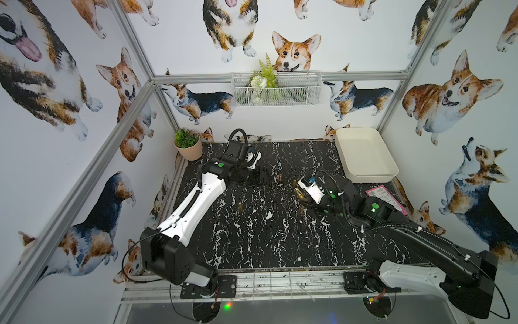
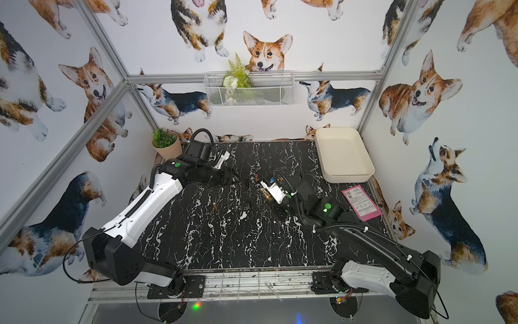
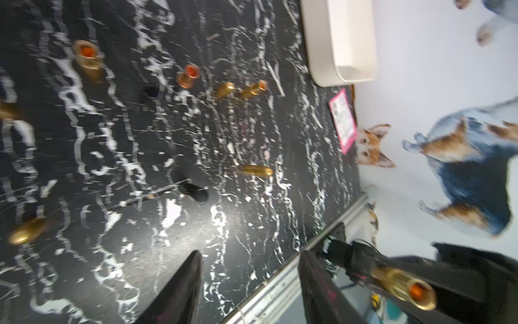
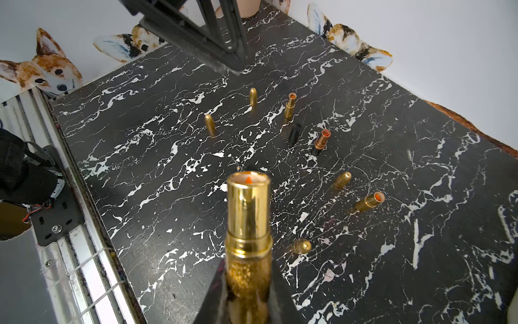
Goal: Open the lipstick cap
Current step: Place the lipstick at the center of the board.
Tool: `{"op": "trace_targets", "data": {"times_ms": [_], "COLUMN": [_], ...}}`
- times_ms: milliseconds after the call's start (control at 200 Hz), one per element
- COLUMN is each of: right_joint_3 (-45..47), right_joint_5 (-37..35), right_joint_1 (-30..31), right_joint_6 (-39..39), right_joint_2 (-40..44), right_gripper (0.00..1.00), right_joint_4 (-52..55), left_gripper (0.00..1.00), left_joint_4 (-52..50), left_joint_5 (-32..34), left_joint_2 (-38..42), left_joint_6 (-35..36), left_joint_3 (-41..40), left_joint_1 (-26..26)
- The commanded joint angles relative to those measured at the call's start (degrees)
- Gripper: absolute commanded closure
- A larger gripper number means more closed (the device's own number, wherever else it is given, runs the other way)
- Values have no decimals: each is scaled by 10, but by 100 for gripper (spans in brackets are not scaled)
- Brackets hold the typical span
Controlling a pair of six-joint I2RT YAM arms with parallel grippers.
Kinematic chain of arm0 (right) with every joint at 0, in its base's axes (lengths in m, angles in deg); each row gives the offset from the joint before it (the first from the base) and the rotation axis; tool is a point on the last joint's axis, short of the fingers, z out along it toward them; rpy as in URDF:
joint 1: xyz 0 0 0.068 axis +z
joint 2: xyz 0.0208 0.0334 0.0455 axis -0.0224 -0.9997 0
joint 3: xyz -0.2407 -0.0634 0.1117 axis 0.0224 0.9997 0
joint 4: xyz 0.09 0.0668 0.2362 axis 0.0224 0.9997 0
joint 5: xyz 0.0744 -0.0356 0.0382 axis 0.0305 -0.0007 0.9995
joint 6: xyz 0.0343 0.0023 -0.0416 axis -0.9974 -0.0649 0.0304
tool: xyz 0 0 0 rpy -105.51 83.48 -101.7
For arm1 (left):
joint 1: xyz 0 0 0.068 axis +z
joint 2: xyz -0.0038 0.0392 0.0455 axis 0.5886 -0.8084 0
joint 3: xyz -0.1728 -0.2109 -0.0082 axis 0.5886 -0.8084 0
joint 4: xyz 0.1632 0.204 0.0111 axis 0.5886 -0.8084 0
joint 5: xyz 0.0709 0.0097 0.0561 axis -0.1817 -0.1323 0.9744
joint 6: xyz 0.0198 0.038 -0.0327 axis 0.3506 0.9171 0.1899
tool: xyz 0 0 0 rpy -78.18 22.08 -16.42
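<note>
Opening done: lipstick (image 4: 248, 207) bare, right gripper (image 4: 248, 269) clamped on it, left gripper (image 3: 249, 255) apart (holds nothing). Next: stand it down softly.

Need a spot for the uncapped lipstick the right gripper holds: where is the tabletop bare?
Freest: the near tabletop strip between the two arm bases, and the far strip from the left gripper to the white tray. Crowded: mid-table, where uncapped lipsticks and loose gold caps stand.

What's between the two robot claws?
An uncapped copper lipstick stands upright between the left gripper and the right gripper, which holds a gold lipstick; both top views show it.
</note>
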Motion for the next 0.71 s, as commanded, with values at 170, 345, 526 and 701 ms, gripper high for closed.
{"op": "trace_targets", "data": {"times_ms": [170, 345, 526, 701], "right_joint_3": [-19, -17, -14, -14], "right_joint_5": [22, 16, 16, 14], "right_joint_1": [1, 1, 2, 2], "right_joint_6": [12, 14, 10, 10], "right_joint_2": [-26, -25, -19, -19], "right_gripper": [96, 97, 97, 97], "right_joint_4": [-23, -17, -21, -22], "left_gripper": [41, 41, 45, 47], "left_joint_4": [27, 12, 5, -9], "left_joint_5": [-91, -106, -111, -107], "left_joint_2": [-25, -45, -52, -55], "left_joint_6": [3, 13, 17, 24], "left_joint_3": [47, 77, 82, 79], "left_joint_1": [-49, -69, -86, -98]}}
